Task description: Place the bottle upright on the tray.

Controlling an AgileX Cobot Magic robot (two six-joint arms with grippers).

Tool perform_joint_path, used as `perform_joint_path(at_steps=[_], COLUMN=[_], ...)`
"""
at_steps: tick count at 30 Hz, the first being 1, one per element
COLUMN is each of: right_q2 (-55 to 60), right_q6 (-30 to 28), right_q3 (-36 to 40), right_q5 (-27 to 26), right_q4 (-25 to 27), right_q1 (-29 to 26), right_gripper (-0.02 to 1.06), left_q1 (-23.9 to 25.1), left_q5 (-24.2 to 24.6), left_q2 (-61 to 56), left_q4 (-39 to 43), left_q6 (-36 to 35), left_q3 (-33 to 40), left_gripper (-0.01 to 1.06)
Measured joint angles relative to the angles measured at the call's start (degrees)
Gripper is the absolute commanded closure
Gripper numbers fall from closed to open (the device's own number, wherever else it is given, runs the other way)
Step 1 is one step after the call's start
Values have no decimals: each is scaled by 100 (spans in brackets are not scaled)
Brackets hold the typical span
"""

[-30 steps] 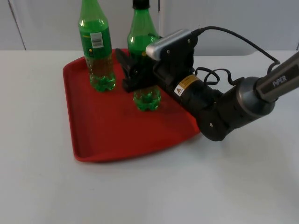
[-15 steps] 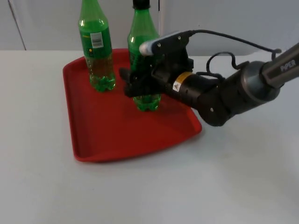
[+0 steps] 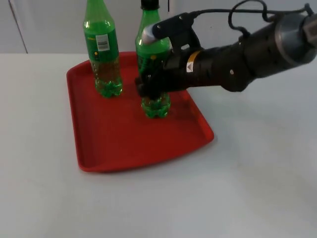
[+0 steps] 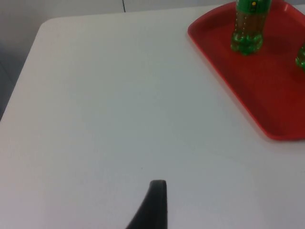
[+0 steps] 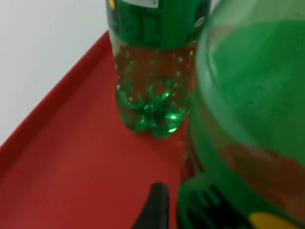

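Standing now on the red tray (image 3: 124, 144), the green bottle (image 3: 154, 69) is loosely surrounded at mid-height by the right gripper (image 3: 151, 89), whose jaws are part open around its body from the picture's right side. Compared with a second ago, the bottle's lobed base is sitting lower and flat against the tray floor, where before it looked lifted slightly clear, and the right arm is reaching in more level and from higher up. That reads as the set-down having just been completed: the bottle is upright, black cap at the top, and its weight is probably resting on the tray rather than in the grip.

A second green bottle (image 3: 102, 49), the one with the white barcode label, is standing upright just beside it toward the tray's far left corner; the two are near each other but apart. In the right wrist view that labelled bottle's base (image 5: 152, 112) is showing on the red surface, with the other bottle (image 5: 248, 119) looming close against the camera.

The left gripper (image 4: 152, 205) is waiting over bare white table (image 4: 105, 105), well apart from the tray (image 4: 257, 95); it is part open.

What remains, by my judgement, is backing away without tipping either bottle, since the neighbour is standing close enough to be brushed.
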Motion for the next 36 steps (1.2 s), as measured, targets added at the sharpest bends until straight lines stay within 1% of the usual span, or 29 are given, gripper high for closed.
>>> perform_joint_path(at_steps=[1,2,3,7,8,11,12,17,18,19,21,22,23,24,26,27,30,32,36], right_q2=[-52,-52,-94,-200,-200,-400,-400,-822,-822,-910,-1094,-1094,-1202,-1375,-1601,-1601,-1975,-2118,-2723], right_q6=[0,0,0,0,0,0,0,-38,-38,-81,-303,-303,-420,-658,-906,-906,-1081,-1093,-1117], right_q3=[0,0,0,0,0,0,0,0,0,0,114,114,202,327,531,531,821,914,1347], right_q5=[154,154,273,1046,1046,1796,1796,2715,2715,2923,3168,3168,3292,3468,3728,3728,4027,4134,4434], right_q4=[-15,-15,-39,-37,-37,-22,-22,-22,-22,29,261,261,445,740,1062,1062,1283,1306,1328], right_q1=[14,14,28,51,51,74,74,160,160,180,180,180,180,180,180,180,180,180,180], right_gripper=[28,28,28,28,28,28,28,28,28,28,28,28,28,28,28,28,28,28,28], left_q1=[0,0,0,0,0,0,0,0,0,0,0,0,0,0,0,0,0,0,0], left_q5=[0,0,0,0,0,0,0,0,0,0,0,0,0,0,0,0,0,0,0], left_q2=[0,0,0,0,0,0,0,0,0,0,0,0,0,0,0,0,0,0,0], left_q4=[0,0,0,0,0,0,0,0,0,0,0,0,0,0,0,0,0,0,0], left_q6=[0,0,0,0,0,0,0,0,0,0,0,0,0,0,0,0,0,0,0], left_q3=[0,0,0,0,0,0,0,0,0,0,0,0,0,0,0,0,0,0,0], left_gripper=[21,21,21,21,21,21,21,21,21,21,21,21,21,21,21,21,21,21,21])
